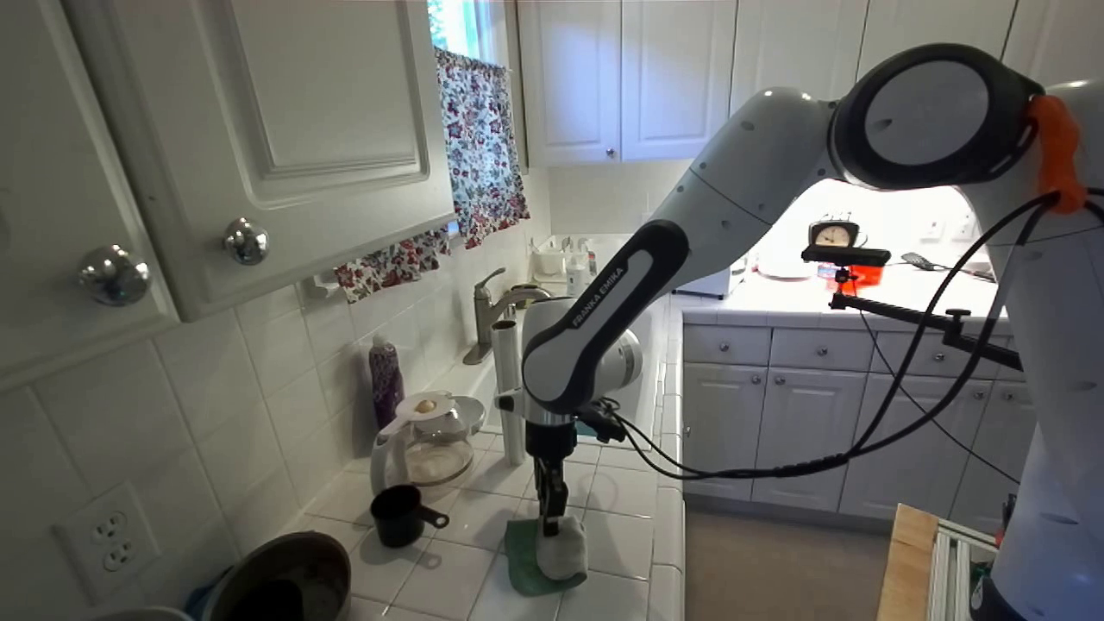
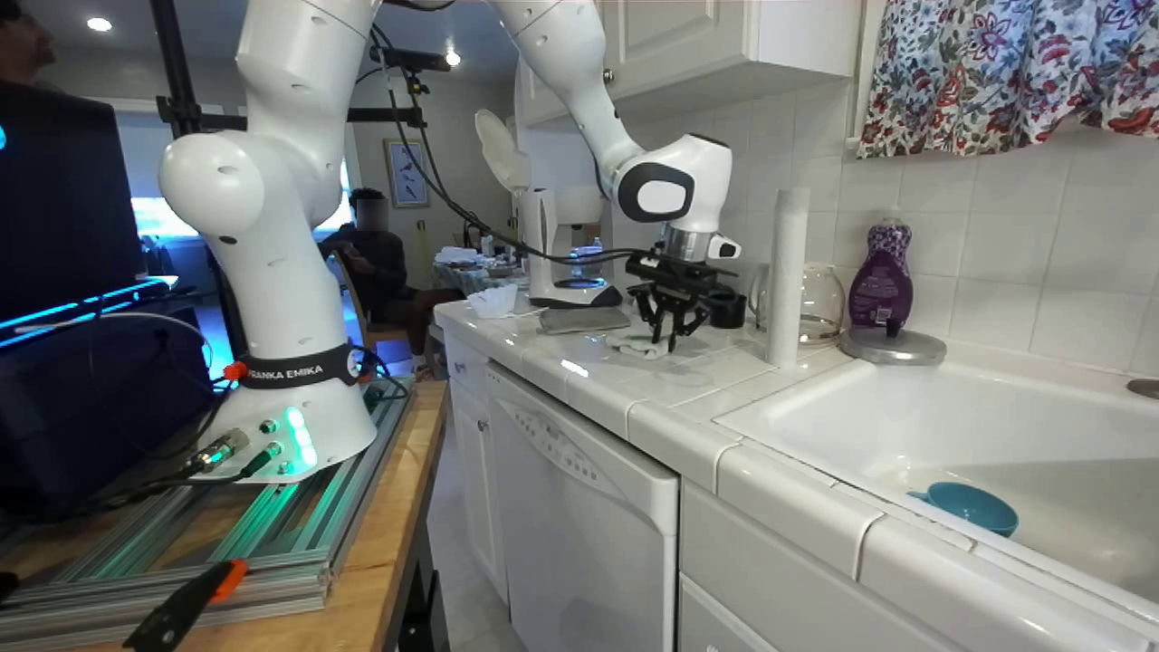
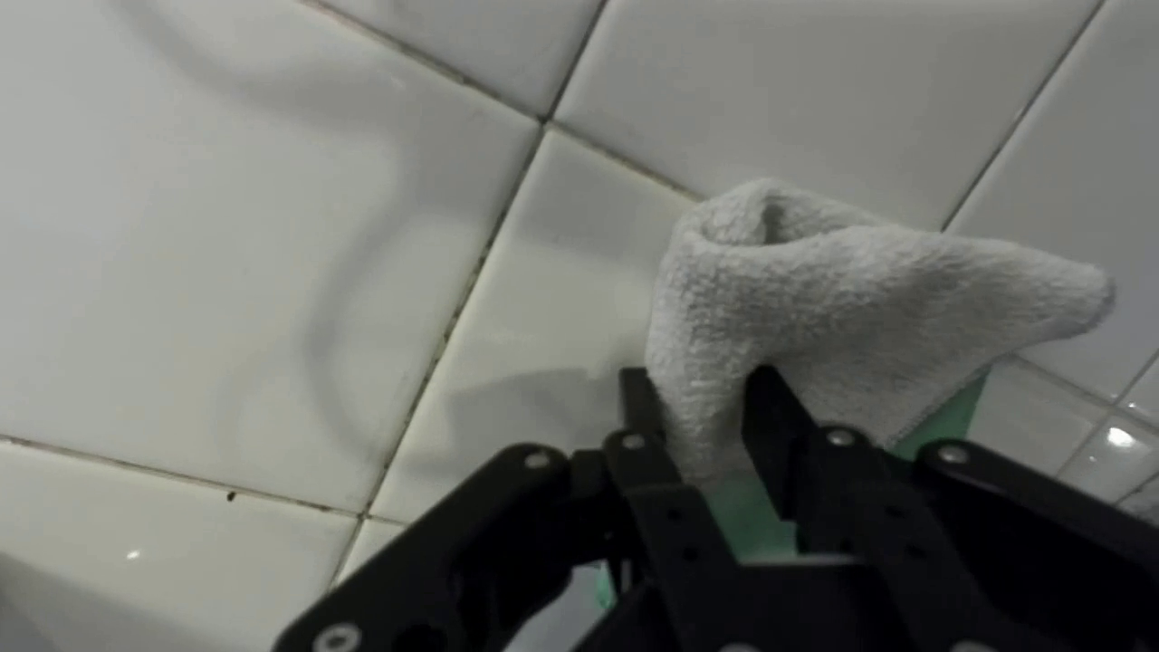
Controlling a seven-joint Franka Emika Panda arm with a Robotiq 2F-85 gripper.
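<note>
A white kitchen with panelled cabinets [image 1: 681, 78] and a flowered curtain [image 1: 483, 155]; below runs a desk [image 1: 457, 565] of pale square tiles, with a sink [image 2: 1041, 398] near 4 o'clock in an exterior view. 1 white arm [image 1: 707, 185] reaches down over the tiles. Its pincer [image 3: 702, 385] is narrow, a fold of grey-white cloth [image 3: 842, 299] filling the gap between its 2 fingers [image 3: 774, 407]. The cloth lies on the desk right under the pincer; in the wrist view its loose end points just short of 3 o'clock. A green piece [image 1: 523, 552] shows beneath it (a separate cloth or the reverse side, I cannot tell). With the cloth as the dial's centre in an exterior view, a black cup [image 1: 397, 517] with a handle sits near 9 o'clock, a glass carafe [image 1: 435, 457] at 10, and a tall white roll [image 1: 509, 397] at 11. To hold this well, I judge, the pinch should be firm across the thickest part of the fold, with the fingertips clear of the hard tile. A straight upward draw would be gentler than a sideways drag, which could pull the green piece along or, toward 9 o'clock, nudge the cup.
</note>
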